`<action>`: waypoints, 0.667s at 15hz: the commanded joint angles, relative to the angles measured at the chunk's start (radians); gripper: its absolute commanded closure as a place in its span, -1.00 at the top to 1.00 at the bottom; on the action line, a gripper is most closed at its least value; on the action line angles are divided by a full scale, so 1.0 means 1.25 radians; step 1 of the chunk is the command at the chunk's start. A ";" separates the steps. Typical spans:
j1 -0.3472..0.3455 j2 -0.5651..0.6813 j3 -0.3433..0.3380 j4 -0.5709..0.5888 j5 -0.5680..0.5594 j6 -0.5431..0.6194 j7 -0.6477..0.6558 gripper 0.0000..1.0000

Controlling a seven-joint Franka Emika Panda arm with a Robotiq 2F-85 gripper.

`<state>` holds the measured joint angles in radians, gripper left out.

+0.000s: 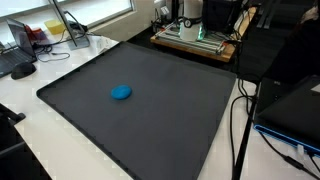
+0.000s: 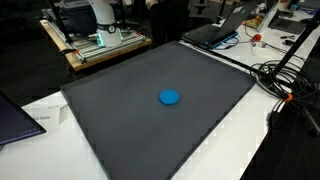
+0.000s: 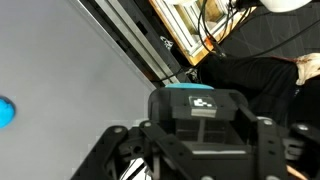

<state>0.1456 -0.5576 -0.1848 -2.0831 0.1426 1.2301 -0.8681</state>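
Near the middle of the dark mat (image 2: 120, 125) on my worktop (image 2: 250, 140), the blue disc (image 2: 170, 97) lies flat, with nothing touching it. In both exterior views I see only the white foot of the arm (image 2: 100, 12), on a wooden stand (image 2: 100, 45) just past the mat's far edge; the rest of the arm is out of frame. In the wrist view the gripper (image 3: 203, 150) hangs over the mat close to its edge, its body and spread linkages filling the lower part of the picture. The fingertips are cut off, so I cannot tell whether it is released or clenched. The disc shows at that view's left border, well apart from the gripper.
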 commanded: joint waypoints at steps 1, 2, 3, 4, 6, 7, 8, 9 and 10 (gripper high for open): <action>-0.022 0.024 -0.010 0.041 -0.002 -0.045 -0.050 -0.14; -0.027 0.025 -0.011 0.044 -0.002 -0.049 -0.054 -0.28; -0.033 0.026 -0.014 0.048 -0.005 -0.053 -0.059 -0.28; -0.038 0.028 -0.017 0.051 -0.006 -0.057 -0.067 -0.28; -0.049 0.033 -0.022 0.056 -0.007 -0.064 -0.076 -0.23; -0.053 0.034 -0.023 0.058 -0.007 -0.067 -0.080 0.00; -0.057 0.034 -0.025 0.059 -0.007 -0.070 -0.083 0.13; -0.060 0.036 -0.026 0.061 -0.005 -0.073 -0.085 0.16; -0.064 0.037 -0.027 0.063 -0.004 -0.075 -0.087 0.18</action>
<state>0.0828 -0.5342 -0.2136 -2.0419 0.1407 1.1732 -0.9461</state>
